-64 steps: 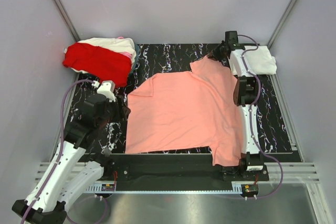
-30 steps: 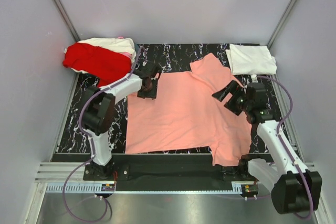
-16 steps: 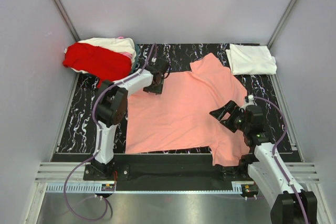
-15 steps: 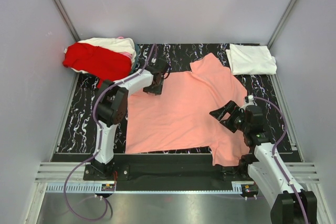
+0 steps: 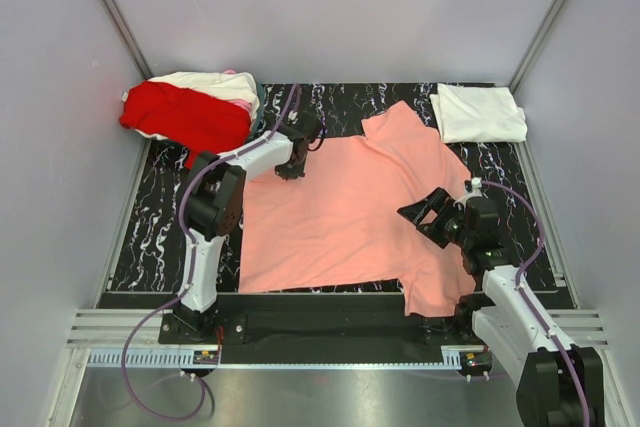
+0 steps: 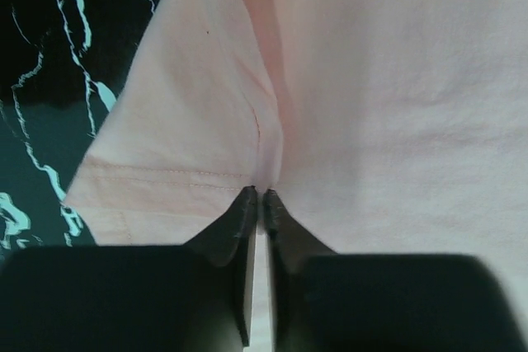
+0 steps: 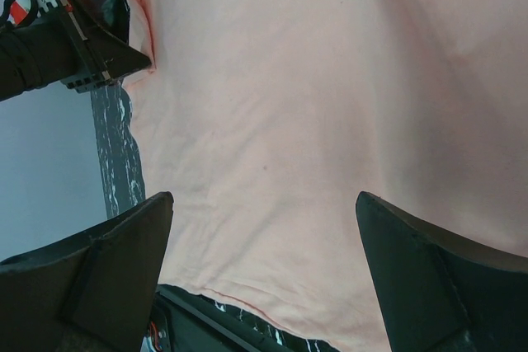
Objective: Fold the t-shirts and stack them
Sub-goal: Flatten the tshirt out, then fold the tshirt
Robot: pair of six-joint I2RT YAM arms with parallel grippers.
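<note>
A salmon-pink t-shirt point(image 5: 350, 207) lies spread flat on the black marbled mat point(image 5: 165, 227). My left gripper point(image 5: 290, 165) sits at its far-left sleeve. In the left wrist view that gripper point(image 6: 260, 195) is shut on a small ridge of the shirt point(image 6: 371, 80) by the sleeve seam. My right gripper point(image 5: 422, 215) hovers over the shirt's right side. It point(image 7: 264, 201) stands wide open with only flat fabric point(image 7: 313, 80) below. A bright red t-shirt point(image 5: 185, 117) lies on a cream one point(image 5: 210, 81) at the far left. A folded white t-shirt point(image 5: 478, 112) lies at the far right.
Grey walls close in the mat on three sides. A black rail point(image 5: 320, 312) with the arm bases runs along the near edge. The shirt's near-right corner point(image 5: 435, 297) hangs over that rail.
The left arm reached out to the far-left sleeve and its jaws have closed on the fabric. The right arm swung back from the far right and now hovers over the shirt's right side.
</note>
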